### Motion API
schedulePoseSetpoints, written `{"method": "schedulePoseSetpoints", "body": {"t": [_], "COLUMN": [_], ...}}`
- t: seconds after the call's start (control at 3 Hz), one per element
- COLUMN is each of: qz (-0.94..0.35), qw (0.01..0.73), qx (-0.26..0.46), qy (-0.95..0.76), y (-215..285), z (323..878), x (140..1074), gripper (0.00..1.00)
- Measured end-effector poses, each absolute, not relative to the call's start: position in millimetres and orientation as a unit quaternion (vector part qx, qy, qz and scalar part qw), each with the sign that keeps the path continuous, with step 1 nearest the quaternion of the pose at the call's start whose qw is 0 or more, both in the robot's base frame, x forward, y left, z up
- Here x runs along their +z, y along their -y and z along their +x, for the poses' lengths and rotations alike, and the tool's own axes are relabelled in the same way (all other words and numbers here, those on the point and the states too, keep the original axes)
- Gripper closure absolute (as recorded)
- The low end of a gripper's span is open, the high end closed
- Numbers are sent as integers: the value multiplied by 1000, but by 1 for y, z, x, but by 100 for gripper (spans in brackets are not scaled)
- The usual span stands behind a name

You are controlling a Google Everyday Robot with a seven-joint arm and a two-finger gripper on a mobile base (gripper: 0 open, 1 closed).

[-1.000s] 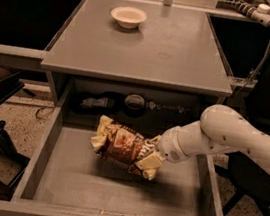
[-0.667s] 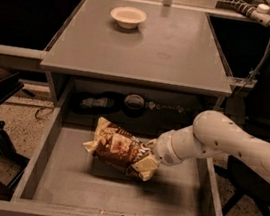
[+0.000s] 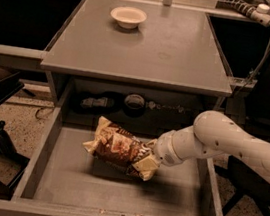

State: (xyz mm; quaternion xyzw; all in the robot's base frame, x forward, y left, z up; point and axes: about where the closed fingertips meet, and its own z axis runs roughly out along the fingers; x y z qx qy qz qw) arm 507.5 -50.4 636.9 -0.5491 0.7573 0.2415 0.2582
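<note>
Robot gripper (image 3: 151, 156) opening around brown-and-yellow crinkled snack bag (image 3: 118, 148).
Bag juts left of gripper, over grey metal drawer (image 3: 63, 182).

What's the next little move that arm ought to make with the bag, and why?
Probably finish opening to let the bag go in the drawer. The gripper is opening around one end of the bag inside the open drawer; the bag hangs tilted just above the floor, its shadow beneath. Drawer walls stand on either side.
</note>
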Motion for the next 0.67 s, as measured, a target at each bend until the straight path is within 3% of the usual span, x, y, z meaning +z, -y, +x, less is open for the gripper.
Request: {"method": "schedulePoseSetpoints", "body": {"t": [0.67], "qz": [-549], "qw": [258], "qx": [242], "qy": [-757], "y": [50], "z": [507], "x": [637], "gripper": [12]}}
